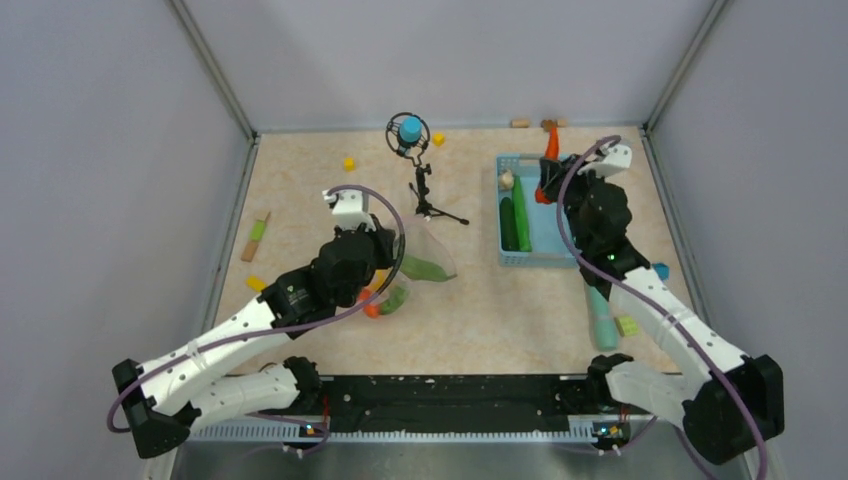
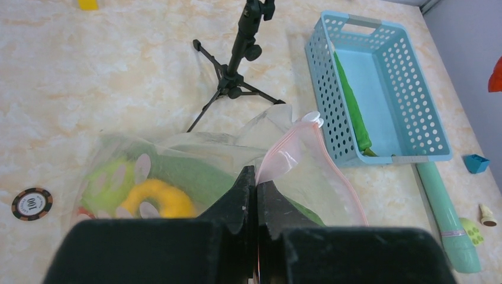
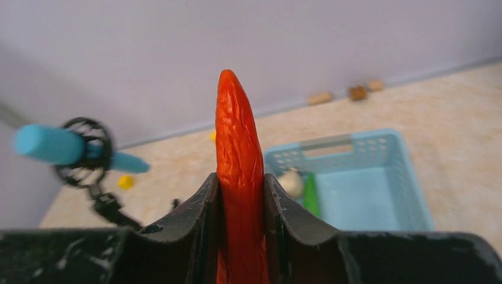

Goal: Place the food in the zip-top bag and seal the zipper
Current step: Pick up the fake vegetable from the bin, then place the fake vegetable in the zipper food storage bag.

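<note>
The left gripper [image 2: 256, 188] is clamped on the pink zipper [image 2: 284, 155], holding the zip-top bag [image 2: 177, 157] mouth-up off the counter [image 2: 118, 77] for loading. The right gripper [image 3: 241, 195] pinches an orange carrot [image 3: 237, 130] upright above the blue basket [image 3: 388, 145], well apart from the bag.

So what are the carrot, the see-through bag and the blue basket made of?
Carrot: looks like hard moulded plastic, shiny orange-red with wrinkles pressed in, probably a toy. Bag: seems thin soft plastic film, clear and crinkly, food showing through. Basket: likely stiff plastic, matte light blue, rows of holes.
</note>
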